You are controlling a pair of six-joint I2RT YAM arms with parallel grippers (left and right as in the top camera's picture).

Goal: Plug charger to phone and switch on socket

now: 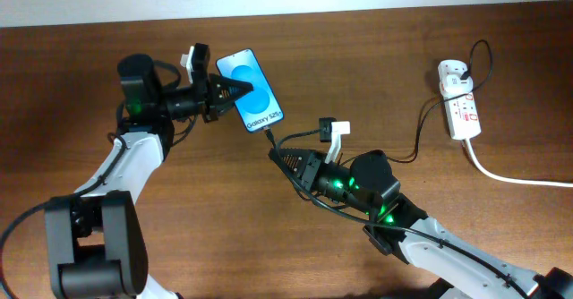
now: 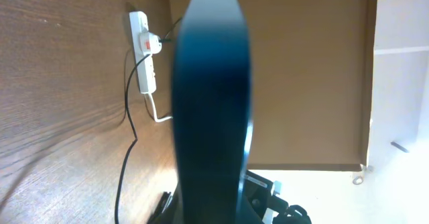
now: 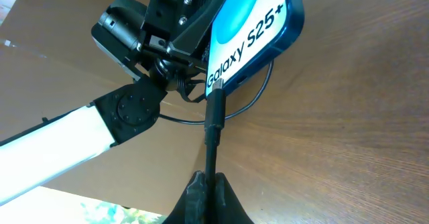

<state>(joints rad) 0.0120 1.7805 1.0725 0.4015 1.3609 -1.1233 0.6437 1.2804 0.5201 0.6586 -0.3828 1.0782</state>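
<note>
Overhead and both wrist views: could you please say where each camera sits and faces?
Overhead: above the table, facing down; left gripper holding the slim blue-screened smartphone, right gripper just below it.
Left wrist: looks past the smartphone's edge toward the white power strip.
Right wrist: looks past its own fingers, shut on the thin black charger cable, at the smartphone.
All share the smartphone.

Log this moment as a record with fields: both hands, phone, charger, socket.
left hand: shut on the phone, gripping it from the side
right hand: shut on the charger cable, just behind its tip
phone: light-blue screen reading Galaxy S25+, bottom edge toward the right hand
charger: tip at the phone's bottom port, cannot tell if fully seated; other end plugged into the socket
socket: white, far right in the overhead view, apart from both hands; switch state cannot be told
</note>
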